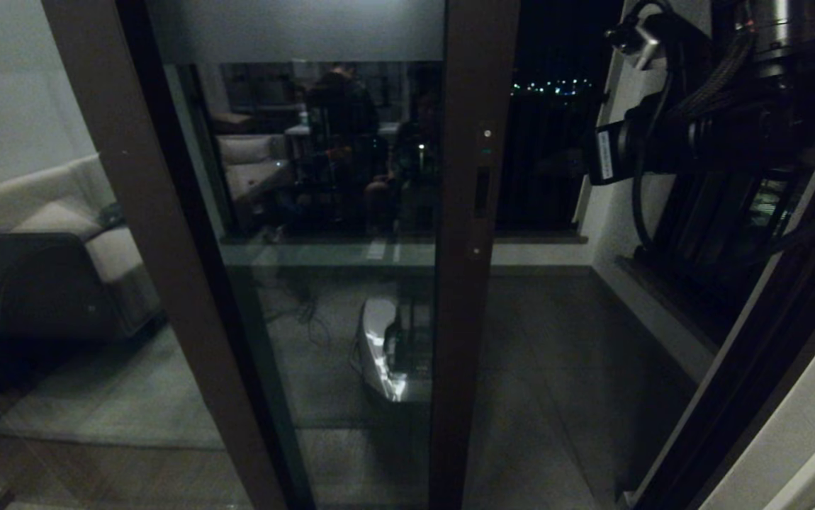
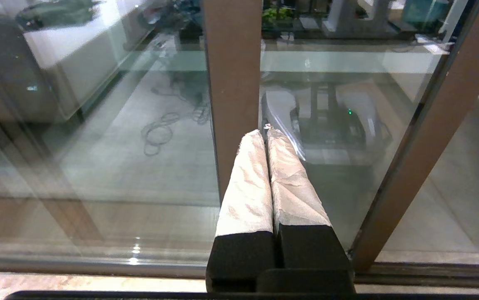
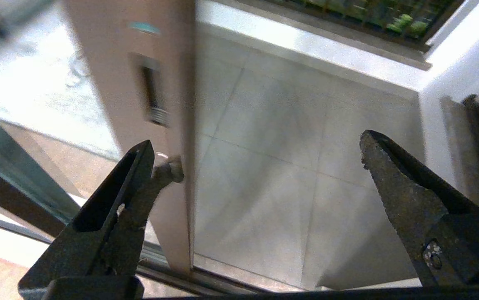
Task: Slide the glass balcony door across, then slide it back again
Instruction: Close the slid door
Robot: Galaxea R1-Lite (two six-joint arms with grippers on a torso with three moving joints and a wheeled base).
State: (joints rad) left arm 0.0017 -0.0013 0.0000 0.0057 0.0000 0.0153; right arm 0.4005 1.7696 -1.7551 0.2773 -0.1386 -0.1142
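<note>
The glass balcony door (image 1: 351,319) stands part-way across, with its dark brown stile (image 1: 461,319) near the middle of the head view. The stile carries a slim recessed handle (image 1: 482,191), also seen as the handle (image 3: 152,100) in the right wrist view. My right gripper (image 3: 260,150) is open wide at the stile's free edge, below the handle. One fingertip (image 3: 170,171) is near the stile (image 3: 173,125); the other hangs over the balcony floor. My right arm (image 1: 698,134) reaches in from the upper right. My left gripper (image 2: 264,135) is shut with nothing in it, its cloth-wrapped fingers (image 2: 248,183) low beside a brown upright (image 2: 231,83).
An unmoving brown-framed pane (image 1: 60,283) at the left reflects a sofa. Right of the stile lies the open gap onto grey balcony tiles (image 1: 556,354), with a black-barred window (image 1: 542,177) beyond and a white wall (image 1: 662,319) to the right. The floor track (image 3: 206,279) runs under the door.
</note>
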